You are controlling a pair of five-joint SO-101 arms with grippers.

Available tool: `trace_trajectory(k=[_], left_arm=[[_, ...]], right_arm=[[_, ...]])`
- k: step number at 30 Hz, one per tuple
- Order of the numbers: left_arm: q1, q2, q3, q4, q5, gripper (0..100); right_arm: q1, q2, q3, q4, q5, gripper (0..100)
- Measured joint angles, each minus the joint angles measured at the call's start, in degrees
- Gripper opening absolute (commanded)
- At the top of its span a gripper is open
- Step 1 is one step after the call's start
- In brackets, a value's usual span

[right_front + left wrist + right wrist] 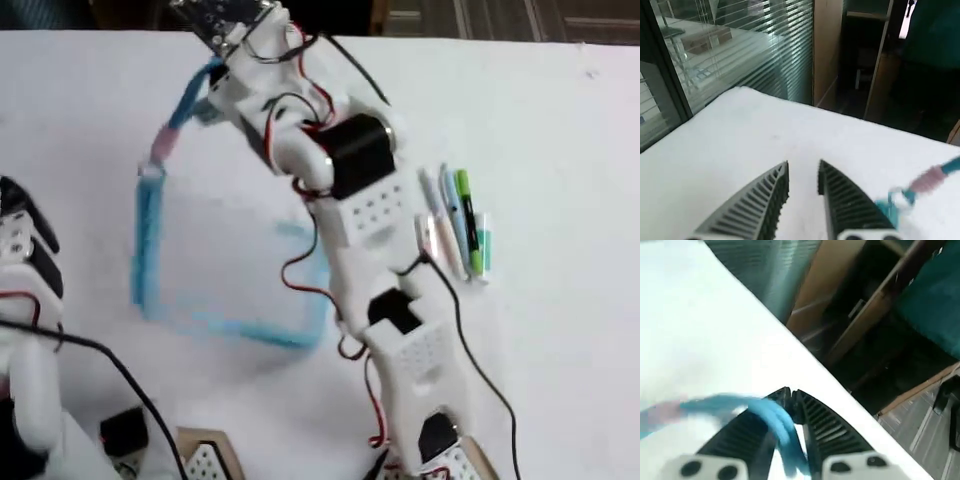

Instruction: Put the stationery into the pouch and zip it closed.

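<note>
Your right gripper [790, 393] is pinching the blue strap [771, 416], its fingertips pressed together on the band. In the high view your right arm [372, 215] stretches from 6 o'clock up toward 11 o'clock; there the strap rises off the table to its tip, with a pink section [162, 148] partway along.

The pouch [225, 262], clear with blue edging, lies flat at about 9 o'clock, its near corner just beside the right arm; you cannot tell from here whether its zip is open.

The pens [455, 225] lie side by side outside the pouch at about 3 o'clock, on the far side of the right arm from it and well apart from it.

Your left gripper [803, 169] is spread by a narrow gap with nothing between the fingers, above the white table [740, 140]; your left arm [25, 300] sits at about 8 o'clock.
</note>
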Motion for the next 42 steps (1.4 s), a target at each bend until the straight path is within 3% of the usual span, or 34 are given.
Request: trace_trajectory(k=[10,17,21,24,34,42], left_arm=[[0.00,17.05,-8.62,-2.81,0.00,17],[4.75,24.44,-18.81,7.21,0.00,17],[12.92,24.88,-19.78,13.01,0.00,17],[15.03,24.97,-20.04,14.42,0.00,17],[9.76,24.88,-32.00,17.67,0.00,17],[8.26,24.79,-37.98,20.84,-5.27,17]], right_arm=[[2.64,-1.32,-5.45,11.08,0.00,1.7],[3.25,-8.79,-5.45,10.55,0.00,1.7],[3.52,-12.66,-5.45,4.31,0.00,1.7],[3.25,-14.42,-5.54,-2.55,0.00,1.7],[-0.26,-15.12,-5.63,-23.38,0.00,1.7],[-7.65,-15.21,-5.45,-26.20,0.00,1.7]])
